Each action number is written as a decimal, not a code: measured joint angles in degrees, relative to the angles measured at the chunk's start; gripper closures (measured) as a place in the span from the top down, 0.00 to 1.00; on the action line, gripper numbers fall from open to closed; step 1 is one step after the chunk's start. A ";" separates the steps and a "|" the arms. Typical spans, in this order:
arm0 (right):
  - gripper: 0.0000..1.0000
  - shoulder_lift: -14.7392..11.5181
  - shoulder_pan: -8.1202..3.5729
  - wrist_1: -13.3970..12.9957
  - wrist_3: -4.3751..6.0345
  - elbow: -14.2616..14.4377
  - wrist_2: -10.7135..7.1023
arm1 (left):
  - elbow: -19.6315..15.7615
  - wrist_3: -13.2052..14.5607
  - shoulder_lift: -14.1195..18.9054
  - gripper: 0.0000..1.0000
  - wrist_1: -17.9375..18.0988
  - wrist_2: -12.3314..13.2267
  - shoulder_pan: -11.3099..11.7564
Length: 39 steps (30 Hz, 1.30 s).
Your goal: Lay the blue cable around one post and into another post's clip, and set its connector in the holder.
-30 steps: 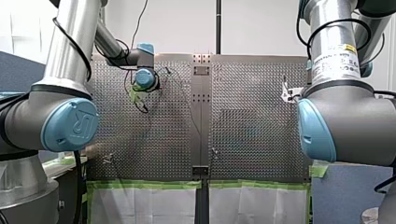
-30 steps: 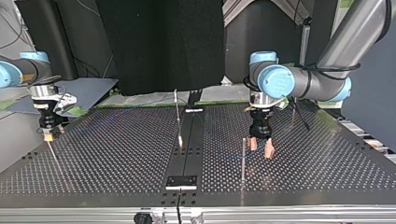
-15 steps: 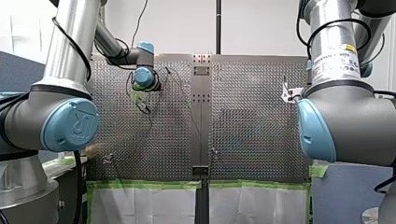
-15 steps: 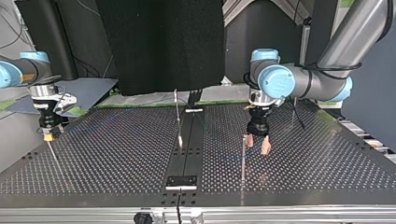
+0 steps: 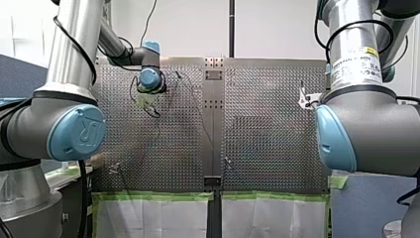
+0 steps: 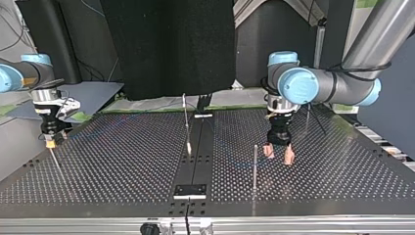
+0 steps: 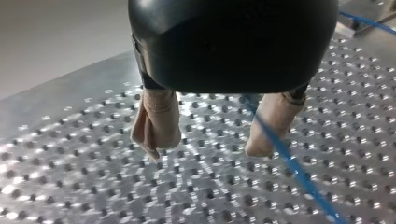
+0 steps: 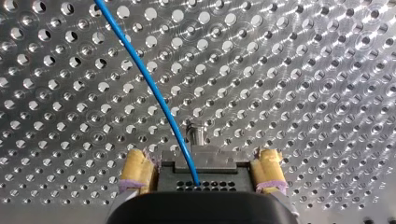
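The blue cable point(image 7: 289, 161) runs over the perforated table close past one beige-padded finger point(image 7: 275, 121) of my left gripper point(image 7: 205, 147). That gripper is open and holds nothing. In the top view my left gripper point(image 6: 278, 155) hangs just above the table, beside a thin upright post point(image 6: 255, 166). My right gripper point(image 8: 201, 158) is open. Its yellow pads point(image 8: 135, 171) stand either side of a dark grey block point(image 8: 219, 161) with a small post point(image 8: 196, 133) ahead. The blue cable point(image 8: 149, 84) runs in between the pads. In the top view my right gripper point(image 6: 50, 142) is at the table's left edge.
A slanted post point(image 6: 186, 122) stands near the table's middle seam. A black plate point(image 6: 191, 190) sits at the near edge in the top view. Another thin post point(image 6: 307, 117) rises behind my left arm. Green tape point(image 5: 158, 196) lines the table's edge in the front view.
My left gripper has shifted a little towards the top view's right, away from the upright post, still open. My right arm has not moved.
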 joint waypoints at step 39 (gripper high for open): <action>1.00 0.00 0.00 0.02 0.00 -0.01 0.00 | -3.08 3.82 4.91 0.98 -2.53 2.87 -2.73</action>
